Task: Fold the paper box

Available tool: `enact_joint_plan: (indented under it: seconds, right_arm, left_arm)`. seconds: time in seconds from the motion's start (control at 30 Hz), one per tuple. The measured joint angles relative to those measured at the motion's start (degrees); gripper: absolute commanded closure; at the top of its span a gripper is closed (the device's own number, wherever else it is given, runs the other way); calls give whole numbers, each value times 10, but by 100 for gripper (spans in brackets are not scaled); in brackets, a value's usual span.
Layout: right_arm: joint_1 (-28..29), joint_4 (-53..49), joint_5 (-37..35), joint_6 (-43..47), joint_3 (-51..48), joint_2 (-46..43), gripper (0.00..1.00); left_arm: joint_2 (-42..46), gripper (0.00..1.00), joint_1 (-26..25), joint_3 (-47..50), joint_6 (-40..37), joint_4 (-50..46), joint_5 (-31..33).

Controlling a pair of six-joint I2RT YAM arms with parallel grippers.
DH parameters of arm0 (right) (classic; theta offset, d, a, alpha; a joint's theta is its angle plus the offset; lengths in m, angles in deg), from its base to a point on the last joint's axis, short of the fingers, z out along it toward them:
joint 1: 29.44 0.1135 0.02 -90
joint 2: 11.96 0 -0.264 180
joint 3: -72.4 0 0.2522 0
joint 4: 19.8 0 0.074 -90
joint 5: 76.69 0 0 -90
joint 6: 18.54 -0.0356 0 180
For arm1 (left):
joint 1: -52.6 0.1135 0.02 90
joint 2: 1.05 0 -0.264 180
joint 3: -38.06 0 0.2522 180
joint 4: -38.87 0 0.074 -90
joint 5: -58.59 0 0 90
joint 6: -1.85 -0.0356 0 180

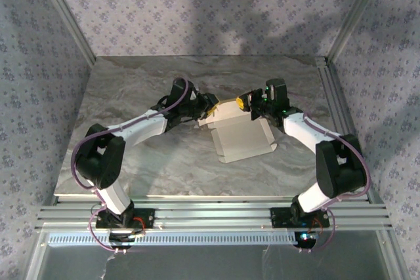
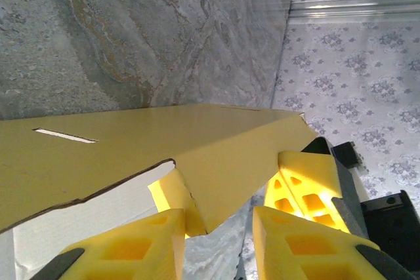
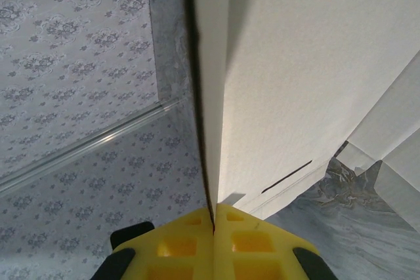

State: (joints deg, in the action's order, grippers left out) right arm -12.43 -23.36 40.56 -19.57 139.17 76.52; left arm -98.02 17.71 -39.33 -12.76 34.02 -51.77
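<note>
From above: mid-fold on the paper box (image 1: 241, 137), lying white side up in the middle of the table (image 1: 131, 162). Far edge lifted off the surface, between the left gripper (image 1: 211, 105) and the right gripper (image 1: 244, 101), both close in at that edge.

From the left wrist: looking at the yellow underside of the raised panel, with a slot (image 2: 65, 136) cut in it. Left fingers (image 2: 141, 247) parted, a flap corner (image 2: 197, 211) hanging between them, not visibly pinched.

From the right wrist: right fingers (image 3: 190, 247) pressed flat together on the thin edge of the white panel, gripping it and holding it upright.

Step in hand, by the look of it: standing up the far wall and turning in its side flap. Next move probably calls for closing on that flap corner or nudging it inward while holding the wall steady from the right. Worth keeping the crease straight and going gently on such thin card.
</note>
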Motion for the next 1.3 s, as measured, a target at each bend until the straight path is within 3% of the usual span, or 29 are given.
enact_joint_plan:
  seconds: [0.43, 0.8, 0.9, 1.13, 1.23, 1.3]
  right_arm:
    - [2, 60, -3, 6, -39, -8, 100]
    - [4, 76, -9, 15, -52, -11, 100]
    - [4, 79, -10, 15, -55, -11, 100]
    - [4, 85, -14, 15, -60, -11, 100]
    - [4, 88, -12, 14, -60, -11, 100]
    - [3, 87, -7, 9, -59, -13, 100]
  left_arm:
    - [-3, 70, 5, 2, 27, 8, 7]
    - [-22, 88, 8, 2, 42, 17, 6]
    - [-23, 100, 8, 2, 44, 17, 6]
    - [-24, 100, 8, 2, 48, 20, 8]
    - [-23, 72, 8, 2, 35, 21, 8]
    - [-15, 65, 8, 2, 16, 16, 12]
